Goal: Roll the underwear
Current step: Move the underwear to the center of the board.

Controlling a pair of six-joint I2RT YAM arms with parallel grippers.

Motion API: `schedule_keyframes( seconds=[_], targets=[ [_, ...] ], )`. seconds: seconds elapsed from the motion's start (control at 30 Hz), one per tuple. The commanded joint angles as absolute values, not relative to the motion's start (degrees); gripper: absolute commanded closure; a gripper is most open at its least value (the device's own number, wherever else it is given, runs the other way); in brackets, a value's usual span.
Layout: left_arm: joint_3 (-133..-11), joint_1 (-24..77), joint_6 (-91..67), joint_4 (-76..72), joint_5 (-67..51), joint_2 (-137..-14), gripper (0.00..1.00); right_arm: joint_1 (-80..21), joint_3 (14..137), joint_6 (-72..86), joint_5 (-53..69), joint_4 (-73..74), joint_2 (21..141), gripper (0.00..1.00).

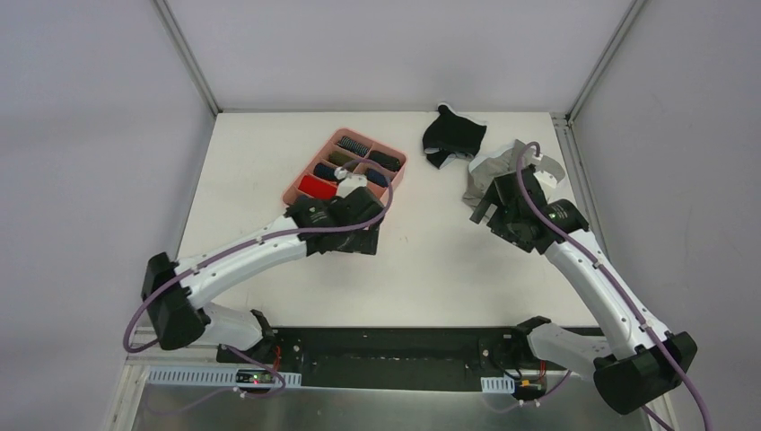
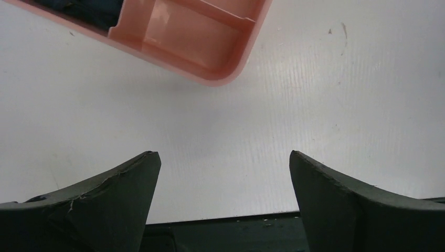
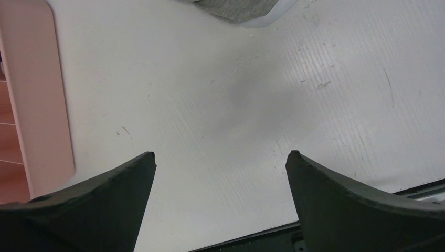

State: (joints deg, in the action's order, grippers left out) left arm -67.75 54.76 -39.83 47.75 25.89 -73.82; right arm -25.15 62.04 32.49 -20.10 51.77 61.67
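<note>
Both hands are seen spread wide, with nothing held between the fingers. The left hand [image 2: 223, 157] is hung over bare tabletop [image 1: 431, 269] at the 6 o'clock edge of the pink tray [image 2: 178, 37], whose rounded corner and one bare compartment are shown in the left wrist view. The right hand [image 3: 220, 155] is hung over bare surface as well, just at 6 o'clock of the grey underwear [image 1: 492, 163]. That piece is laid crumpled at about 2 o'clock on the tabletop and partly hidden by the right arm. The black underwear [image 1: 453, 135] is bunched at 1 o'clock, just beside the grey piece, near the back edge.
</note>
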Motion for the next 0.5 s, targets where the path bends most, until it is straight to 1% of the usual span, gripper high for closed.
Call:
schedule_keyframes(
  seconds=[0.0,0.1,0.23,0.27,0.33,0.43,0.47],
  targets=[
    [-74.69,55.01,-34.44,46.63,19.72,-80.58,0.01,-26.04,64.26,33.37,-21.0,50.36,59.88,0.01],
    [-78.04,55.58,-33.36,44.47,15.55,-85.53,0.04,-26.09,63.88,33.15,-23.07,50.17,59.59,0.01],
    [-80.47,55.37,-32.8,41.53,12.84,-90.98,0.14,-26.01,63.56,33.0,-24.28,50.26,59.41,0.01],
    [-81.95,54.64,-33.24,41.61,10.88,-92.89,0.17,-26.04,63.85,33.1,-24.47,50.84,59.53,0.01],
    [-84.71,52.91,-35.3,41.07,5.11,-96.24,0.19,-26.04,64.52,33.58,-24.8,51.84,59.67,0.01],
    [-88.08,52.68,-35.39,39.15,3.15,-100.22,0.19,-25.9,64.58,34.26,-26.08,52.25,59.66,0.06],
    [-88.86,52.62,-35.04,39.07,3.27,-101.33,0.19,-25.46,64.2,34.41,-25.99,51.99,59.48,0.1]
  ],
)
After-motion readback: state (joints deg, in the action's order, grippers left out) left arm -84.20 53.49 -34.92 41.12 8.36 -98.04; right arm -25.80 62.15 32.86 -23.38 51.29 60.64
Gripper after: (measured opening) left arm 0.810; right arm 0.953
